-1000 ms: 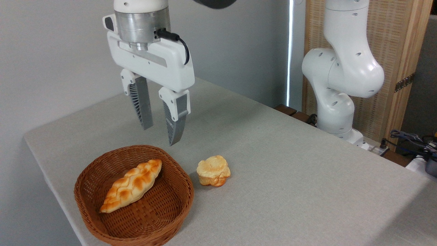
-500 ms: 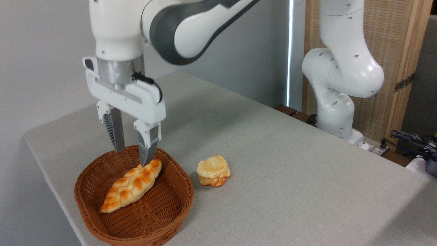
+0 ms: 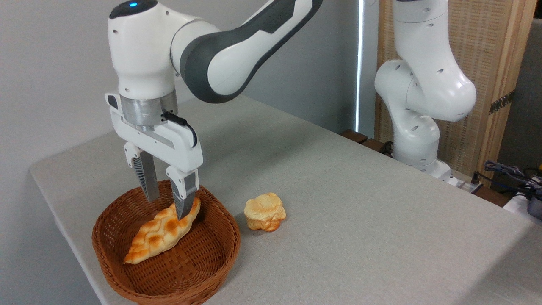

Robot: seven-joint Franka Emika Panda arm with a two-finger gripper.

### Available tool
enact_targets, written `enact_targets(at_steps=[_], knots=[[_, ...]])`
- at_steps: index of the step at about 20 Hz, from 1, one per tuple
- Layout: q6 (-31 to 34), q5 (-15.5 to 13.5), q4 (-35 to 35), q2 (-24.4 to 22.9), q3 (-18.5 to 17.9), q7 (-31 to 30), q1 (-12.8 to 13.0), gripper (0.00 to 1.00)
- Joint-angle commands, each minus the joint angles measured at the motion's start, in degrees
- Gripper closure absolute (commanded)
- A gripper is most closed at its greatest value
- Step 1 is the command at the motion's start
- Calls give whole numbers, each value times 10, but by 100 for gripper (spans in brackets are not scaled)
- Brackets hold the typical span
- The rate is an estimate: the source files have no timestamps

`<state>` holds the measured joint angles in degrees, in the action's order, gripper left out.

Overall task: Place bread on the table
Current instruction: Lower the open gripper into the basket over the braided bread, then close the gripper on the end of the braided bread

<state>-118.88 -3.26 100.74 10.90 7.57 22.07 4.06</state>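
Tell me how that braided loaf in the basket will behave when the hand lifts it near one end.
The bread is long, and the hand straddles its upper end, so the free end will probably droop or swing. Its glossy crust may slip between the fingers. It looks puffy, so likely light. It lies slanted in the basket.

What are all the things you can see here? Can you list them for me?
bread: one, golden with orange-brown patches, braided, lying in the basket
basket: one, brown wicker, near left corner of the table
bun: one, small, pale golden, on the cloth just right of the basket
table: one, light grey cloth top
screen: one, tan woven panel in a wood frame, back right
cables: a few, dark, far right edge
arm: one, white and grey, base at back right
gripper: one, white with grey fingers, open, straddling the bread's upper end
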Motion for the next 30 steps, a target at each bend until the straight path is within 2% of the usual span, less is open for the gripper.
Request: enact_targets(at_steps=[1,9,12,17,19,20,22,23,25,30], knots=[[-42,10,24,10,1,4,11,0],[-45,11,27,18,1,6,16,0],[-44,12,27,18,1,31,16,0],[-44,12,34,18,0,35,15,0],[-44,22,36,19,0,36,15,0],[-44,26,37,21,0,36,15,7],[-44,26,37,21,0,36,15,41],[-44,26,37,21,0,36,15,55],[-43,26,37,21,0,36,15,67],[-42,26,37,21,0,35,15,71]])
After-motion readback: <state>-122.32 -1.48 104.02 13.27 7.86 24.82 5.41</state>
